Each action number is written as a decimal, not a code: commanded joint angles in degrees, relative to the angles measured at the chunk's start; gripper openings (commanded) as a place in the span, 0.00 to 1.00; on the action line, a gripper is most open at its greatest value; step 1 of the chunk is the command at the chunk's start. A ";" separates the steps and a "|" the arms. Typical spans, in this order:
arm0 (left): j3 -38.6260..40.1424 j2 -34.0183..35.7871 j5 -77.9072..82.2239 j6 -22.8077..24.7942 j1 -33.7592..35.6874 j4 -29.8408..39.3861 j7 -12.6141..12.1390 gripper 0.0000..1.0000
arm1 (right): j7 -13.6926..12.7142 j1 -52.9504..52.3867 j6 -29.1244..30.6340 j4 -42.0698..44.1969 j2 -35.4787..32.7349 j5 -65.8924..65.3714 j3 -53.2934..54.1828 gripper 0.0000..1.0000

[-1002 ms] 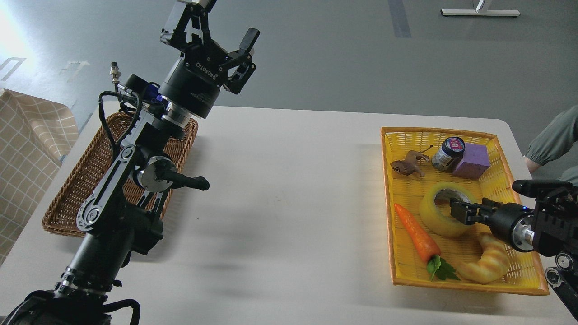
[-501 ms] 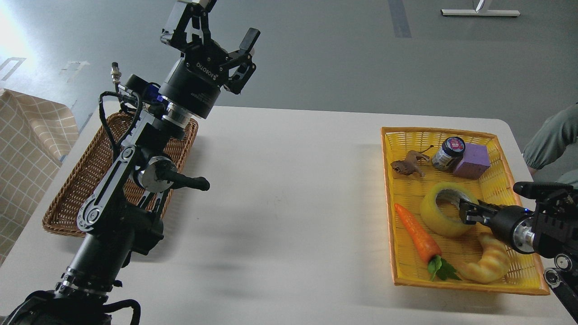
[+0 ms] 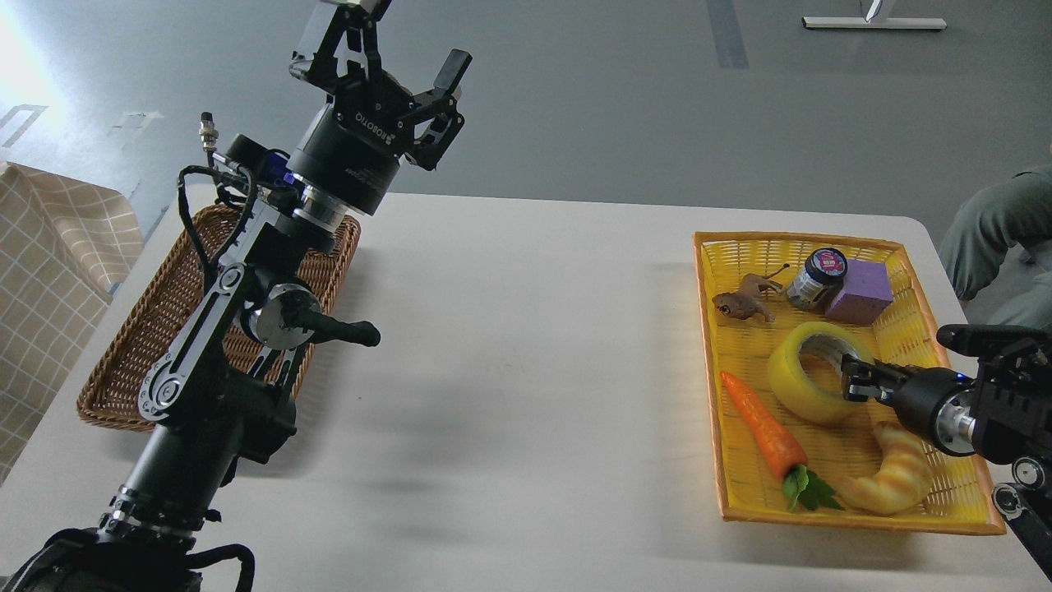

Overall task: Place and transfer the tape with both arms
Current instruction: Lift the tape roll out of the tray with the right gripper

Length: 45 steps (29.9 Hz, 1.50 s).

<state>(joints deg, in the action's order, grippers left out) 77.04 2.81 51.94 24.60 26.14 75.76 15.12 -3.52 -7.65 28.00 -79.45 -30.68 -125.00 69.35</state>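
Observation:
The tape [image 3: 801, 386], a wide yellow roll with a grey-white core, sits tilted in the yellow basket [image 3: 822, 242] at the right. My right gripper [image 3: 853, 383] comes in from the right edge and is shut on the roll's right wall, with one finger inside the core. My left gripper [image 3: 393, 56] is held high above the table's back left, open and empty, its fingers spread wide.
The yellow basket also holds a carrot [image 3: 762, 427], a croissant [image 3: 892, 481], a brown toy animal [image 3: 744, 300], a small jar [image 3: 818, 278] and a purple block [image 3: 860, 292]. A brown wicker basket [image 3: 140, 345] lies at the left under my left arm. A person's sleeve [image 3: 986, 238] shows at the right edge.
My right gripper has drawn back to the right and closed on the tape's right wall. The tape has tipped and shifted slightly up and right. The left arm has hardly moved.

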 commanded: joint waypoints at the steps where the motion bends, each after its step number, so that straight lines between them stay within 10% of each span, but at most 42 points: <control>1: -0.04 -0.08 0.00 0.01 -0.03 0.00 -0.09 0.98 | 0.01 -0.17 0.00 -0.97 -1.48 0.19 0.17 0.13; 20: -0.04 -0.44 0.00 -0.08 -0.21 0.09 0.09 0.98 | 0.01 -16.95 0.00 -6.68 -3.86 5.03 2.02 0.11; 45: -0.04 -0.17 0.18 -0.17 -0.21 0.18 -0.18 0.98 | -4.73 -35.59 0.00 5.97 23.65 4.15 -24.88 0.09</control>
<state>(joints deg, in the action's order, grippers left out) 77.00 2.69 52.12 24.49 25.86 75.86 14.93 -7.28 -43.09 28.00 -74.13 -8.90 -120.84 45.74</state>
